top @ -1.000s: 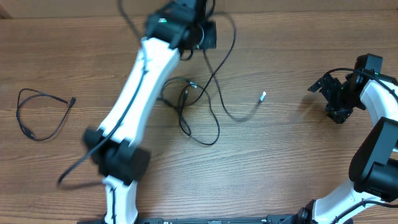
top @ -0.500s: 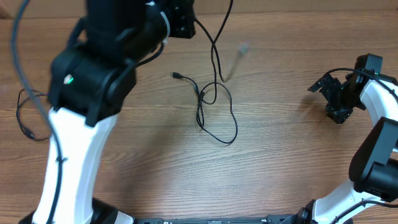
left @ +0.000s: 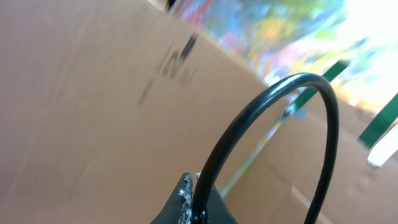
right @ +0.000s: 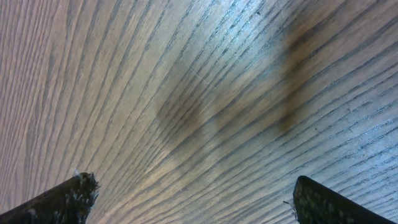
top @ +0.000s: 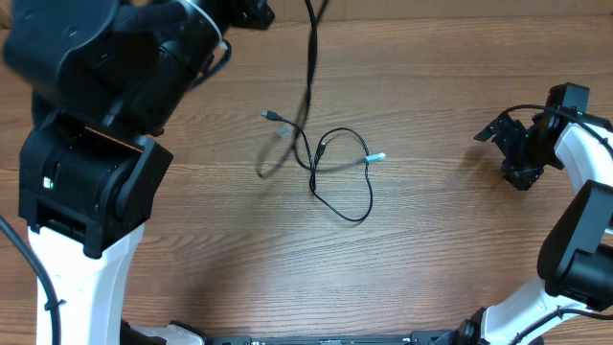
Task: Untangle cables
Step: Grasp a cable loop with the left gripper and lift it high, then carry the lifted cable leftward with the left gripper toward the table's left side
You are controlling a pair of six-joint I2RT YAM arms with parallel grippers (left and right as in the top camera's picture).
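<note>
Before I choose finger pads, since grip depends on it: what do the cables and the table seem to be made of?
The cables: black and flexible, probably a rubber or plastic jacket; they fall in loose loops, with a faint sheen up close. The plug tip: pale and shiny, likely metal. The table: wood or wood-look laminate, brown grain lines, low gloss.

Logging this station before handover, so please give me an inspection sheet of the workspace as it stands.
Surface: wooden table, bare wood in the right wrist view.
Job's things: cables in a crossed loop at centre, one strand running up off the table; silver-tipped plug hanging in the air.
Clutter: nothing seen.
Grippers: left gripper held high, jaws shut on a cable strand; right gripper at the right side, jaws open, empty.
Cables: black arm wiring on the right arm.
Surroundings: brown cardboard panel, blurred colours beyond.
</note>
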